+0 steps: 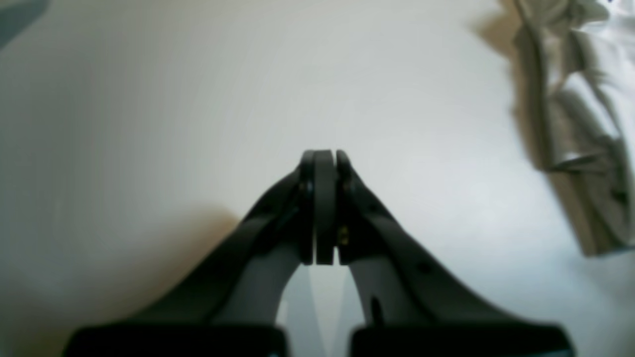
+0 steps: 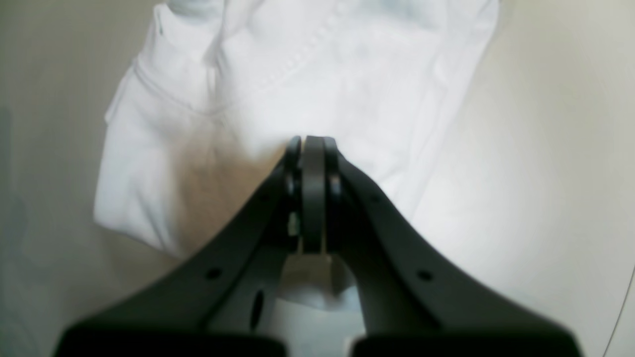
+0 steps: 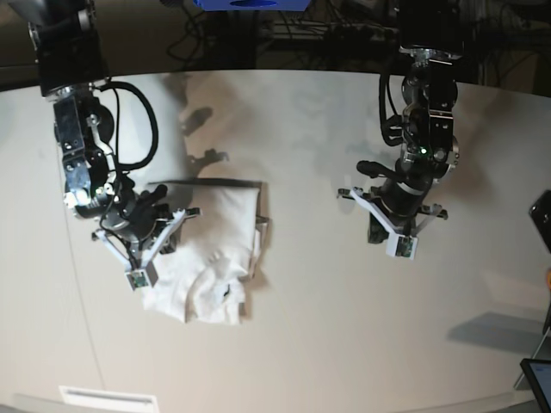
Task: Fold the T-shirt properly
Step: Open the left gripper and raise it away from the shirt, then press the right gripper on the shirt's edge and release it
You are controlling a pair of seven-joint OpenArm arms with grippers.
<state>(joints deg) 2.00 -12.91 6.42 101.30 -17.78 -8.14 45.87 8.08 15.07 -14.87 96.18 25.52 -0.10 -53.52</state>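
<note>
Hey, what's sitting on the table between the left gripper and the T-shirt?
Nothing: in the base view only bare table lies between the left gripper and the T-shirt.

The white T-shirt (image 3: 213,258) lies on the table's left part in the base view, folded into a compact, roughly rectangular bundle. Its far part lies flat and smooth; the near end is rumpled and bunched. A stitched hem crosses its top layer in the right wrist view.

No text, label, brand, number or sign can be read in any of the views.
</note>
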